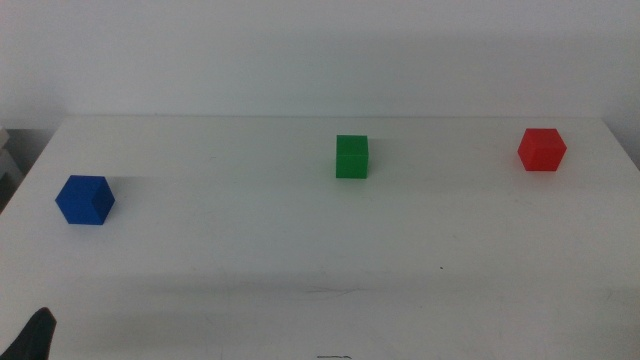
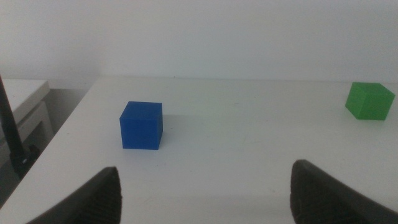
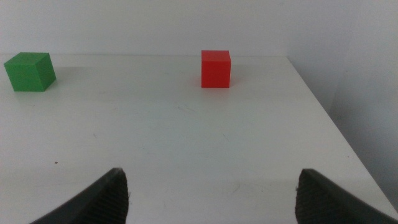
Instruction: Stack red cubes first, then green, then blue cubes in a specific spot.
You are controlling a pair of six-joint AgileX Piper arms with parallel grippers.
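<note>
Three small cubes stand apart on the white table [image 1: 300, 240]. The red cube [image 1: 541, 149] [image 3: 216, 68] is at the far right. At the middle of the far side sits the green cube [image 1: 351, 156] [image 2: 369, 100] [image 3: 29, 71]. The blue cube [image 1: 84, 199] [image 2: 141, 125] rests at the left. My left gripper [image 2: 205, 190] hangs open well short of the blue cube; only a dark tip of it [image 1: 35, 335] shows at the bottom left of the middle view. My right gripper [image 3: 214, 193] is open too, well back from the red cube, and out of the middle view.
The table's left edge [image 2: 74, 118] drops off close to the blue cube, with grey furniture [image 2: 25, 99] beyond it. The right edge [image 3: 329, 118] runs near the red cube. A white wall [image 1: 320, 50] backs the table.
</note>
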